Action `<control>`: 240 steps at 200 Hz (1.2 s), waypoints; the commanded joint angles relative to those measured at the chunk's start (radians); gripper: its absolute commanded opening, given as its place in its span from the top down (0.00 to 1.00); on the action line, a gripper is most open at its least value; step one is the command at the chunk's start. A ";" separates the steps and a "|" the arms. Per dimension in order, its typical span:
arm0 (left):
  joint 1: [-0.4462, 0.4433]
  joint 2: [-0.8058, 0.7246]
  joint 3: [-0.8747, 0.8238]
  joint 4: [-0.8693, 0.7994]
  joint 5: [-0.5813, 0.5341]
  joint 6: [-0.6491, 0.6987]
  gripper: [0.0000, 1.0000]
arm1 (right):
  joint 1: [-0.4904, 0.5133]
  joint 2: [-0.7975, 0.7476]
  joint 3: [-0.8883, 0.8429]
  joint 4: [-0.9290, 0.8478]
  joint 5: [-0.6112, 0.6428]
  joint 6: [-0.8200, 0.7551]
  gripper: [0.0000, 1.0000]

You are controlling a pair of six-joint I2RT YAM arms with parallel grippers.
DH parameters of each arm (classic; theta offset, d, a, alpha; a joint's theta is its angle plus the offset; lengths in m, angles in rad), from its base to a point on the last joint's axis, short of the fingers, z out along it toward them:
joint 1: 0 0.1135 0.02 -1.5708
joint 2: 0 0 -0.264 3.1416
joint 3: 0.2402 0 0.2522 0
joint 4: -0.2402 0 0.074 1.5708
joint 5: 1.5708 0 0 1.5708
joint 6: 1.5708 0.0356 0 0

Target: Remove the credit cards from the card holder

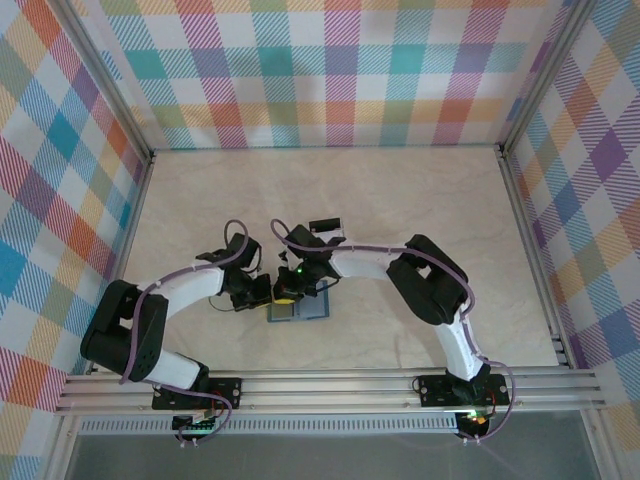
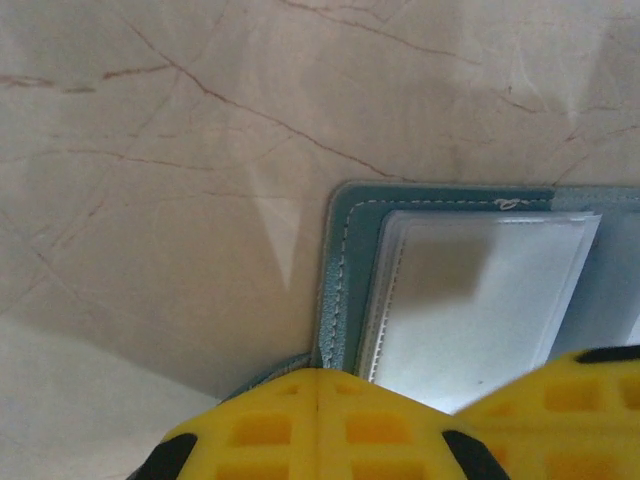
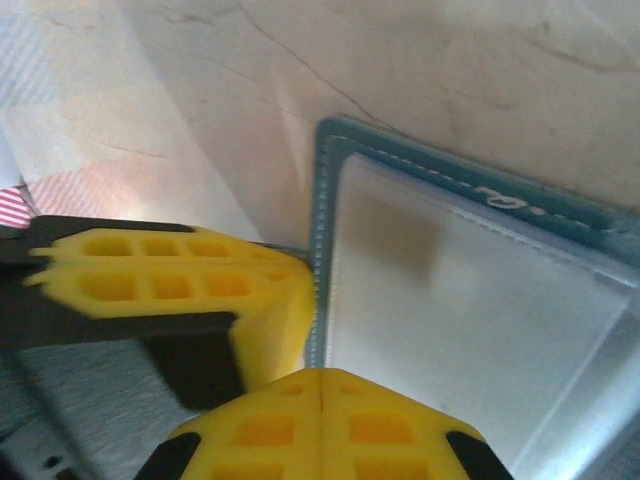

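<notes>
Card holder (image 1: 300, 311) lies open and flat on the marbled table (image 1: 420, 200), near the front edge, between the two arms. Teal border and white stitching are visible in the left wrist view (image 2: 340, 260) and the right wrist view (image 3: 325, 200).

Clear plastic sleeves appear as a whitish face within the stitched border; a card already lies out on the table behind the holder.

Left gripper (image 2: 318, 378): jaws clenched, pads meeting along a seam at the holder's near corner. Whether the holder's edge is pinched between them cannot be told.

Right gripper (image 3: 322, 378): jaws likewise closed together, at the holder's edge, nothing seen held.

The two grippers stand just beside each other over the holder's left end, left (image 1: 262, 292) and right (image 1: 288, 290)
</notes>
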 commanded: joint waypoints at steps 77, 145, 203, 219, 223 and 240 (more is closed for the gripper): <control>0.003 0.004 -0.081 0.060 0.053 -0.043 1.00 | 0.019 0.027 0.021 -0.135 0.097 -0.016 0.91; 0.003 0.000 -0.079 0.041 0.029 -0.023 1.00 | 0.024 -0.008 0.073 -0.325 0.224 -0.095 0.74; 0.004 0.022 -0.087 0.069 0.062 -0.018 1.00 | 0.040 0.022 0.180 -0.485 0.331 -0.161 0.58; 0.004 0.023 -0.084 0.069 0.065 -0.015 1.00 | 0.043 0.027 0.196 -0.509 0.349 -0.170 0.55; 0.004 0.024 -0.084 0.066 0.064 -0.014 1.00 | 0.044 0.027 0.198 -0.516 0.354 -0.171 0.54; 0.004 0.022 -0.080 0.062 0.064 -0.012 1.00 | 0.046 0.024 0.209 -0.535 0.376 -0.178 0.50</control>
